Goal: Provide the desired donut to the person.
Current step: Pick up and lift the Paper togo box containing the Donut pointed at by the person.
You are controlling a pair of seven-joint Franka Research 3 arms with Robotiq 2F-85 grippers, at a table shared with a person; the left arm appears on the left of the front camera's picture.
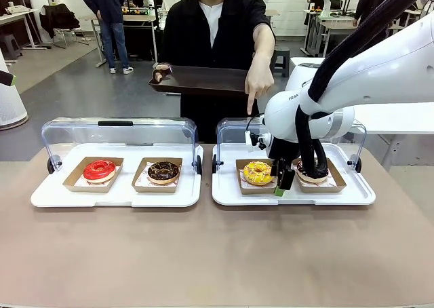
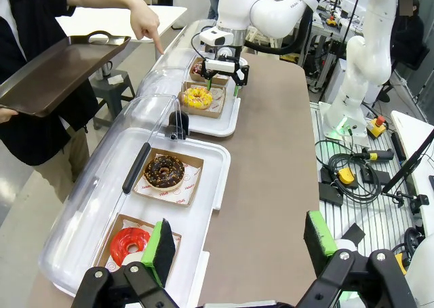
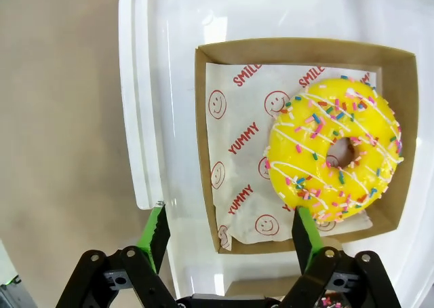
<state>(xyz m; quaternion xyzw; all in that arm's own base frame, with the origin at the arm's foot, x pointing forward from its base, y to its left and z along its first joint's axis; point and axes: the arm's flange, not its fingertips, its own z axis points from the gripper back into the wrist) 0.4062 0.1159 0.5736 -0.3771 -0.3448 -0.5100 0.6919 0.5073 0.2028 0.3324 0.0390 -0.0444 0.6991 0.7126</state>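
R gripper (image 3: 230, 213) was nearest: jaws wide apart, holding nothing. One finger hung over the right tray (image 3: 156, 84) just outside the box (image 3: 203, 104), the other over the near edge of the yellow donut (image 3: 332, 148). So one box wall lay between the fingers, but I could not tell if anything touched. From the front, this gripper was low, at the right side of that box.

Person (image 1: 196, 43) stood at the far side, w/ one hand (image 1: 256, 84) pointing down above the right tray, approx. over the yellow donut. The other hand held a dark tray (image 1: 203, 81) w/ nothing on it. I judged the yellow one to be the wanted donut.

L gripper (image 2: 241, 243) was also spread wide and empty, by the left tray (image 2: 210, 186), w/ one finger over the red donut (image 2: 129, 243). Choc donut (image 2: 163, 171) lay next to it in its own box. Both lids (image 1: 119, 135) were up.

Progress: early to middle, in my view.
- Done, as it seemed: choice shown, lids up, R gripper at the correct box.
- Left: close on box or donut, lift, carry to the dark tray, release.

Yellow donut was in its box on the right tray, not yet lifted.
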